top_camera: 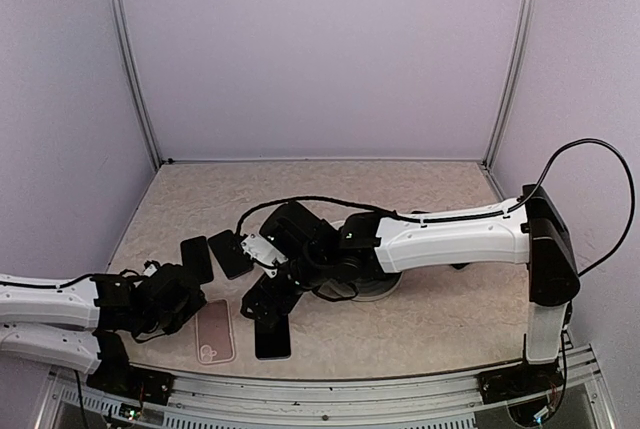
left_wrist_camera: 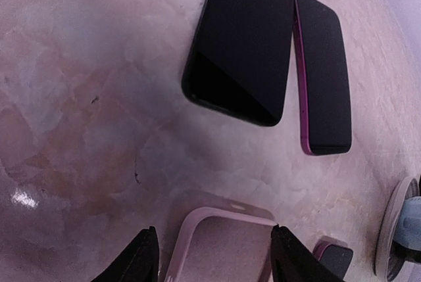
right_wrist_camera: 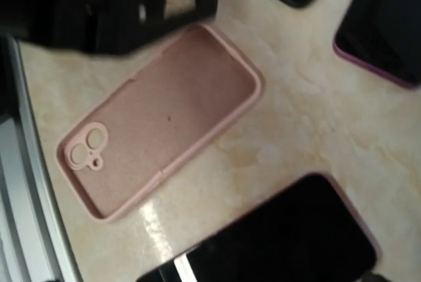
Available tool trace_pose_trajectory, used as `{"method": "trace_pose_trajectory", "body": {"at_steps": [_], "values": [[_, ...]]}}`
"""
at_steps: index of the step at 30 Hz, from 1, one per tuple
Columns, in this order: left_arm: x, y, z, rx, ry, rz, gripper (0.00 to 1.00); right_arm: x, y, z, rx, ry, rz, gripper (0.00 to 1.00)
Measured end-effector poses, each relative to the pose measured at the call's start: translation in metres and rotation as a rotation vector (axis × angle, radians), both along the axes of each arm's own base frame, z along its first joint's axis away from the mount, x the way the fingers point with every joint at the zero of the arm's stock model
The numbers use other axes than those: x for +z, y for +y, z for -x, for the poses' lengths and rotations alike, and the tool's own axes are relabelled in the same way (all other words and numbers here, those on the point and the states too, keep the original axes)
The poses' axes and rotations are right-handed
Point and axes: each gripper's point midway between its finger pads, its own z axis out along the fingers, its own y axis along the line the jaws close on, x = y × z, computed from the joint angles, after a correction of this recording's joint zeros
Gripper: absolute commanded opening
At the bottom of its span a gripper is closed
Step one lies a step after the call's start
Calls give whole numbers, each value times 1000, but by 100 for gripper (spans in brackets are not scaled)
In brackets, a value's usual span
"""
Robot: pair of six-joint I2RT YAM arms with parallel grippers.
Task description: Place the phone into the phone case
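**Case and phone side by side at the table's near edge**

The pink phone case (top_camera: 215, 331) is seen lying hollow side up near the front edge of the table (top_camera: 430, 319). The dark phone (top_camera: 272, 335) is laid flat just beside it. The case's far end is straddled by the left gripper (left_wrist_camera: 214, 242), its fingers (left_wrist_camera: 141, 259) spread apart. The right gripper (top_camera: 266, 299) is held over the phone; its fingers are wide apart. Farther back, 2 more handsets are laid side by side: a black phone (left_wrist_camera: 243, 42) and a purple-edged phone (left_wrist_camera: 322, 75).

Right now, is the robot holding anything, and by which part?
Cannot tell for sure. The right gripper sits over the far end of the black phone, open, contact hidden. The left gripper, open, straddles the pink phone case.
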Motion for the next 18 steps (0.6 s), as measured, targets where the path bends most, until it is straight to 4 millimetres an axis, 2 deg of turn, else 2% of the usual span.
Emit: {"method": "trace_pose_trajectory", "body": {"at_steps": [2, 5, 12, 18], "values": [[-10, -1, 8, -3, 33, 19, 51, 2, 2, -1, 12, -10, -11, 99], [-20, -3, 18, -26, 74, 18, 51, 0, 1, -4, 16, -23, -16, 99], [-23, -18, 28, -86, 153, -56, 47, -18, -9, -4, 15, -34, 24, 99], [-30, -9, 40, -84, 224, -97, 40, -6, -19, -6, 8, -70, 11, 99]]}}
